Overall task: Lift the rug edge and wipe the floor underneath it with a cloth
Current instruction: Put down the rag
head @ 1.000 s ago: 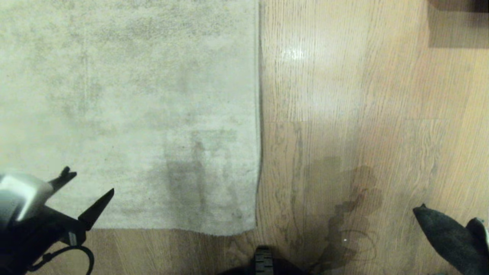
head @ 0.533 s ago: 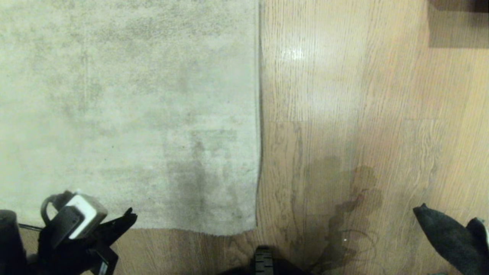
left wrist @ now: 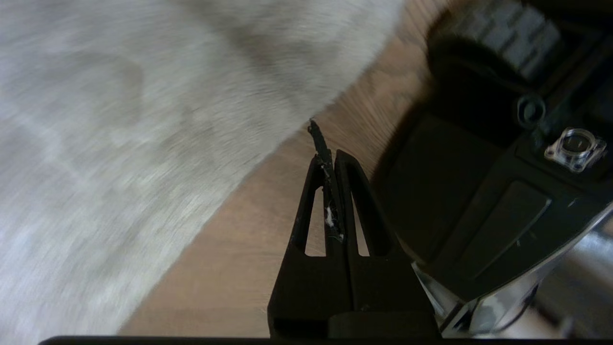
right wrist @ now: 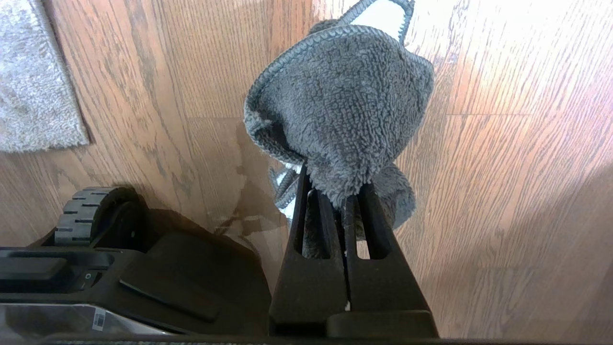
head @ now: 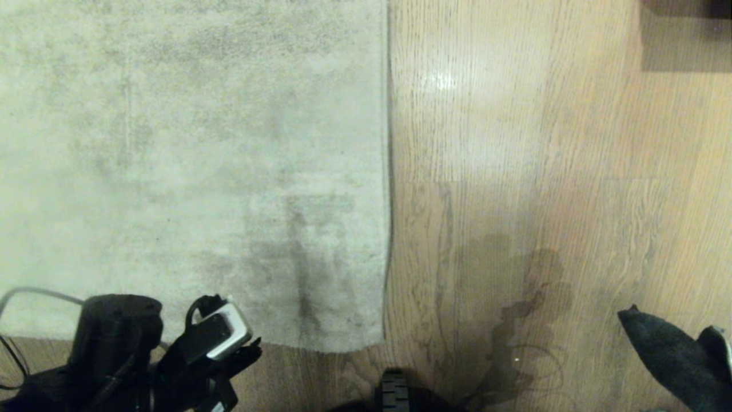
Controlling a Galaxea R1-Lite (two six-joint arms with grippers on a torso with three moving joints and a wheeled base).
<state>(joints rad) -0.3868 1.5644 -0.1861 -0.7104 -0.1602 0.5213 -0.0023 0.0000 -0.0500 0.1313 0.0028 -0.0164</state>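
The rug edge (head: 386, 171) runs straight down the middle of the head view, lying flat on the floor (head: 514, 143), with the pale mottled rug (head: 189, 160) spreading to the robot's left of it and bare wood-grain planks to the right. The rug's near border (head: 320, 345) meets that edge at a rounded corner (head: 372, 342) close in front of the robot's base. In the left wrist view the same corner (left wrist: 335, 72) shows as pale pile against brown boards (left wrist: 230, 249), not raised.

The left end effector (head: 249, 348) sits low at the near border, its dark tips over the strip of floor just beside the rug. Its fingers (left wrist: 347, 191) are pressed together with nothing gripped between them, apart from a few pale fibres stuck along the seam. They point toward the rug corner and stop short of it.

The cloth (right wrist: 335, 120), dark grey and fleecy with lighter stitched edging, hangs from the right end effector (right wrist: 342, 201), whose fingers are pinching one bunched fold of it. In the head view the cloth (head: 669, 355) shows at the lower right, over bare floor and well apart from the rug edge.

A dark ridged wheel (head: 394, 392) of the base shows between the two arms, and a greyish shadow (head: 514, 320) falls on the planks beside it
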